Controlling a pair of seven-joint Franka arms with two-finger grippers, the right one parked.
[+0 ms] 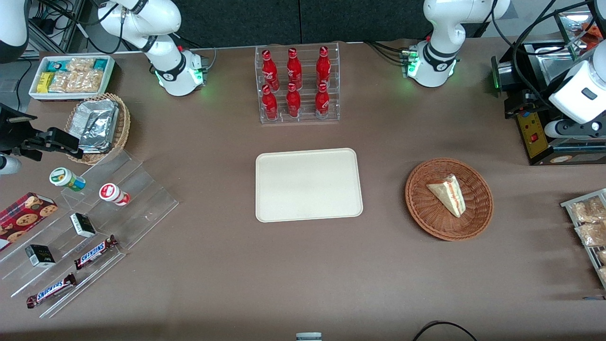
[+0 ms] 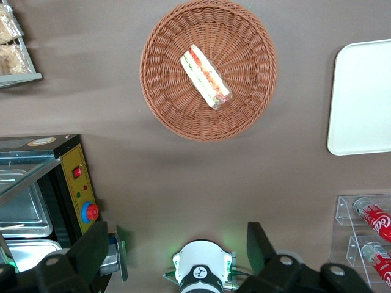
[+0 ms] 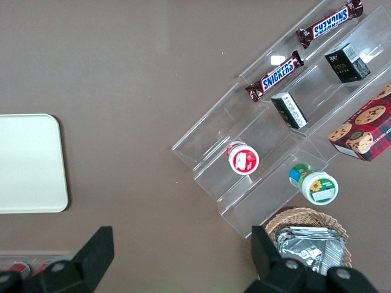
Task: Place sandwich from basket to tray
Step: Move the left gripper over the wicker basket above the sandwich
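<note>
Here, gripper [image 2: 177,256] spread wide (holding nothing), high above the table, sandwich [image 2: 205,77] lying in basket [image 2: 165,104].

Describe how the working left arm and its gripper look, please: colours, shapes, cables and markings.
The left arm has smooth, rounded white shells with black joint bands. Its round white base glows green at the sides and carries a small black mark, with black cables running from it. The gripper is black, with two dark wedge-shaped fingers set wide apart, high above the table near the oven.
</note>
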